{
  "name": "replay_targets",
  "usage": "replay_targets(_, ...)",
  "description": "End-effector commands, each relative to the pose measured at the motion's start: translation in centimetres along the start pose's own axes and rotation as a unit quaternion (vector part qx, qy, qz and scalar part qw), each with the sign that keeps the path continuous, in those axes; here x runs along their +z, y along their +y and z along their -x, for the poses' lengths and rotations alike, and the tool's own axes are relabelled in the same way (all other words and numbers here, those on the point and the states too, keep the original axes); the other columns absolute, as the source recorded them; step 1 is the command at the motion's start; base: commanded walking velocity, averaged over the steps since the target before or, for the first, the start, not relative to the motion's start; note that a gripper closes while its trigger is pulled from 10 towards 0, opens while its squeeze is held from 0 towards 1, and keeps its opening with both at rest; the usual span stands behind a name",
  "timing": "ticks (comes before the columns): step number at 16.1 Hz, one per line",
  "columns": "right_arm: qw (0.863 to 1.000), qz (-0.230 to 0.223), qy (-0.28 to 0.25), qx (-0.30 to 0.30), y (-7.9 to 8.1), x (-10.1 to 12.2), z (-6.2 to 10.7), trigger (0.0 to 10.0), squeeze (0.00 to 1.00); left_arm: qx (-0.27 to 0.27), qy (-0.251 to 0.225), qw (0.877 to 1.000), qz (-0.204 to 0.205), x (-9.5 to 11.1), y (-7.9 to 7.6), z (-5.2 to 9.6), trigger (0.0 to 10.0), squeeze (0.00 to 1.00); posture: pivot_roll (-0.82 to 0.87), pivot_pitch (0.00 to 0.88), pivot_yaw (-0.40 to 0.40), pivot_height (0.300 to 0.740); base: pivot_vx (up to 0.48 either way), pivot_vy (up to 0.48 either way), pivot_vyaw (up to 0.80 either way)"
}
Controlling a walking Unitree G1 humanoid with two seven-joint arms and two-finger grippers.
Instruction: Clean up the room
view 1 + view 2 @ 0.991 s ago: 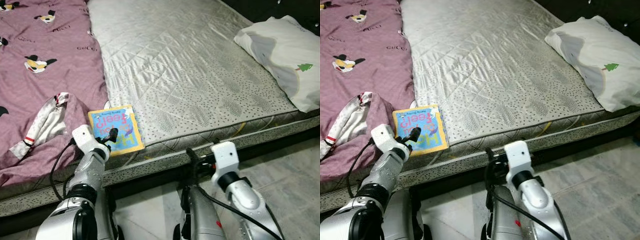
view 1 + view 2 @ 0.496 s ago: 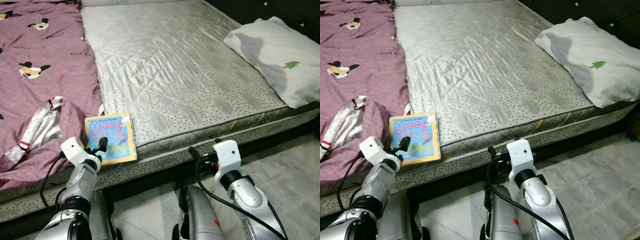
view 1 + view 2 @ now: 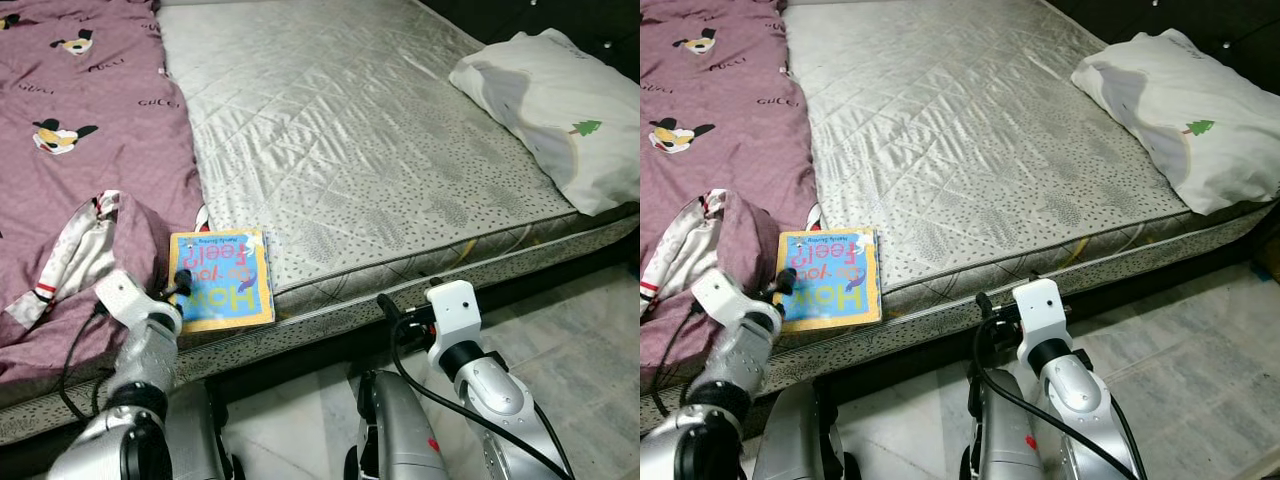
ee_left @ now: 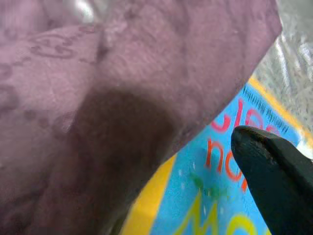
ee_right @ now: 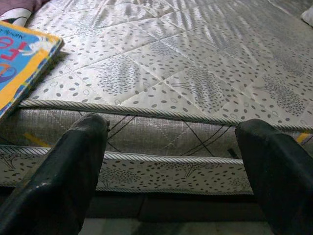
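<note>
Blue-and-yellow book (image 3: 223,279) lies just beside left tool (image 3: 180,281); whether that tool is closed is unclear.

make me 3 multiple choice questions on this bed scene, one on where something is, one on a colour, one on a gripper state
1. Where does the picture book lie?
A. on the floor tiles
B. at the near edge of the mattress, beside the purple blanket
C. on top of the pillow

2. What colour is the small tree printed on the white pillow?
A. green
B. red
C. blue

3. How do the fingers of the right gripper stand?
A. shut on the book
B. shut on a cable
C. open, with nothing between them

Answers: 1 B, the book rests on the quilted mattress edge next to the blanket's folded corner. 2 A, the tree shows green on the white cover. 3 C, the right wrist view shows two black fingers set wide apart with only the mattress side beyond them.
</note>
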State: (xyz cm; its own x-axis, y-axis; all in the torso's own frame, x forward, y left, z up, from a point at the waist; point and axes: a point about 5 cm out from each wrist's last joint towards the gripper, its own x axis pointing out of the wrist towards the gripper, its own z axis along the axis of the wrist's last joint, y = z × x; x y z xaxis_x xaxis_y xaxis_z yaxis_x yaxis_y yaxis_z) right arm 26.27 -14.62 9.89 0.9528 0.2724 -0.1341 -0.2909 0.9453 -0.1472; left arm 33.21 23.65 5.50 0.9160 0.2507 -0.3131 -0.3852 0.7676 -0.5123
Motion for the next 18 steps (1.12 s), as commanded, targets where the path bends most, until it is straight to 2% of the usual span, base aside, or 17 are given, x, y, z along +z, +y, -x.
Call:
replay_targets(1, 1.000, 0.001, 0.002, -0.008, -0.3, -0.1, 0.0, 10.0, 0.00, 0.009, -0.012, 1.000, 0.001, 0.8, 0.1, -0.2, 10.0, 0.00, -0.14, 0.135, -0.055, 0.542, 0.000, 0.000, 0.00)
replay_targets(5, 1.000, 0.001, 0.003, -0.008, -0.3, -0.1, -0.2, 10.0, 0.00, 0.020, -0.033, 0.999, -0.004, 1.4, 0.4, -0.2, 10.0, 0.00, -0.13, 0.131, -0.054, 0.542, 0.000, 0.000, 0.00)
replay_targets(7, 1.000, 0.001, 0.003, -0.007, -0.2, -0.1, -0.3, 10.0, 0.00, 0.040, -0.016, 0.999, 0.002, 0.4, 1.0, 0.1, 10.0, 0.00, -0.13, 0.129, -0.055, 0.542, 0.000, 0.000, 0.00)
replay_targets(9, 1.000, 0.001, 0.003, -0.006, -0.2, -0.1, -0.4, 10.0, 0.00, 0.052, 0.005, 0.999, -0.008, -0.6, 1.0, 0.2, 10.0, 0.00, -0.13, 0.126, -0.055, 0.542, 0.000, 0.000, 0.00)
replay_targets(15, 1.000, 0.002, -0.001, -0.005, -0.2, 0.1, -0.5, 10.0, 0.00, 0.079, 0.065, 0.995, 0.015, -1.8, 1.6, 0.4, 10.0, 0.00, -0.13, 0.122, -0.054, 0.542, 0.000, 0.000, 0.00)
replay_targets(16, 1.000, 0.002, -0.001, -0.006, -0.2, 0.1, -0.5, 10.0, 0.00, 0.080, 0.068, 0.994, 0.014, -1.8, 1.7, 0.4, 4.5, 0.00, -0.13, 0.122, -0.054, 0.542, 0.000, 0.000, 0.00)
replay_targets(17, 1.000, 0.002, -0.002, -0.006, -0.2, 0.1, -0.5, 10.0, 0.00, 0.085, 0.070, 0.994, 0.024, -1.9, 1.8, 0.4, 1.8, 0.00, -0.13, 0.122, -0.054, 0.542, 0.000, 0.000, 0.00)
replay_targets(18, 1.000, 0.003, -0.002, -0.008, -0.3, 0.1, -0.5, 10.0, 0.00, 0.098, 0.074, 0.991, 0.047, -2.0, 2.1, 0.5, 0.0, 0.00, -0.14, 0.124, -0.054, 0.542, 0.000, 0.000, 0.00)
